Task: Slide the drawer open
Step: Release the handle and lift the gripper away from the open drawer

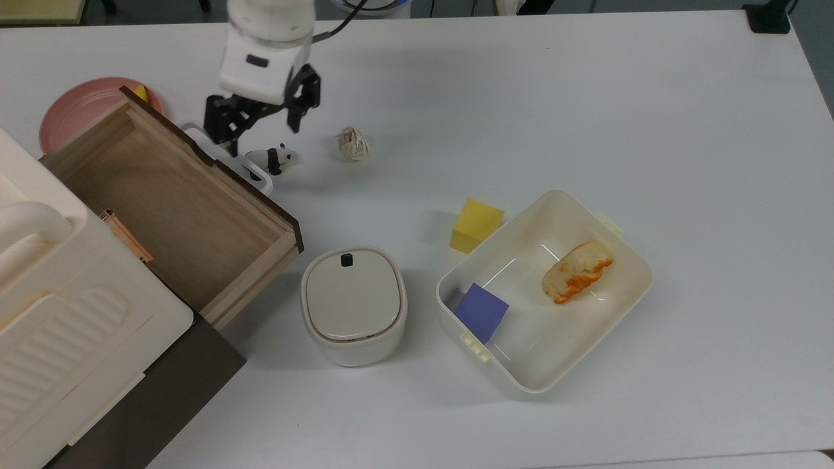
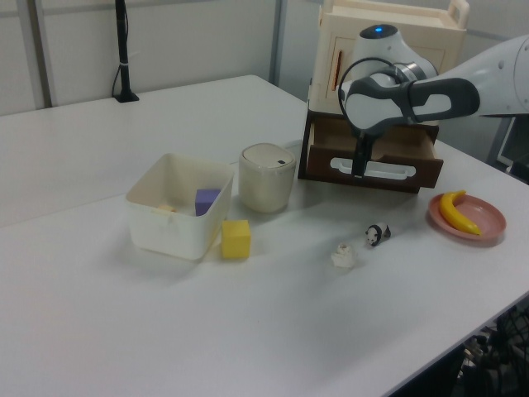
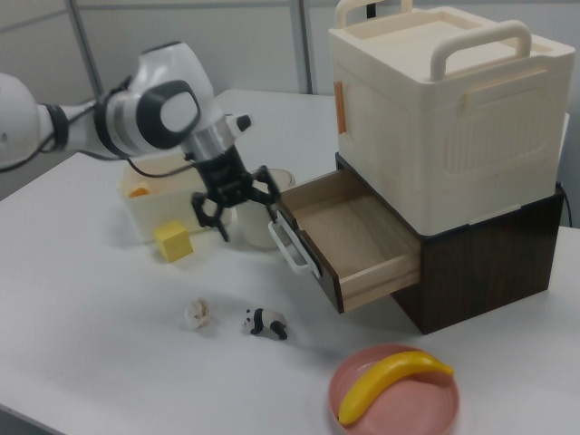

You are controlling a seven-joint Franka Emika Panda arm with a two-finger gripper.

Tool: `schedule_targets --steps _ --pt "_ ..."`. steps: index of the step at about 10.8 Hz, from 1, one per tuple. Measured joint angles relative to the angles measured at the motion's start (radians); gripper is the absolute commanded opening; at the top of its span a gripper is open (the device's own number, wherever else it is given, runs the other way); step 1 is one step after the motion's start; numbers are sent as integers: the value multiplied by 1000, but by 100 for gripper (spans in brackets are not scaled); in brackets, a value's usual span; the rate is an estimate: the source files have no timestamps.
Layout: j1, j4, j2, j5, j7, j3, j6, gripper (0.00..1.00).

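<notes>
The wooden drawer with light plywood inside and a dark-brown front panel (image 1: 169, 208) stood pulled well out of the dark-brown cabinet (image 3: 489, 263) under the cream ribbed plastic case (image 3: 444, 109). Its translucent white loop handle (image 3: 292, 246) faced the open white bench (image 1: 521, 98). Black two-finger gripper (image 1: 262, 120) hung just off the handle, fingers spread, holding nothing. Small black-and-white panda figure (image 1: 270, 158) lay on the bench right beside the drawer's front panel; crumpled beige paper ball (image 1: 352, 143) sat further out. Cream lidded round-cornered container (image 1: 353, 304) stood near the drawer's front corner. Pink plate (image 3: 395, 395) with a yellow banana (image 3: 390, 382) sat by the drawer's other side.
</notes>
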Motion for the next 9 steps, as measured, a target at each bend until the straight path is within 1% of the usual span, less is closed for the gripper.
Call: schedule_targets --steps 1,2,3,4,5,6,7,8,9 --pt "0 33 -10 40 33 37 -97 100" --pt "1 82 -20 109 89 77 -202 100" --pt "1 128 -28 168 160 104 -293 100" --pt "2 161 -35 218 269 115 -345 100" --pt "3 182 -37 257 423 116 -357 100" --pt "8 190 -37 269 589 116 -357 100" --pt "24 194 -36 268 746 116 -357 100" --pt "39 198 -35 259 838 117 -357 100" --pt "45 201 -34 253 875 116 -357 100"
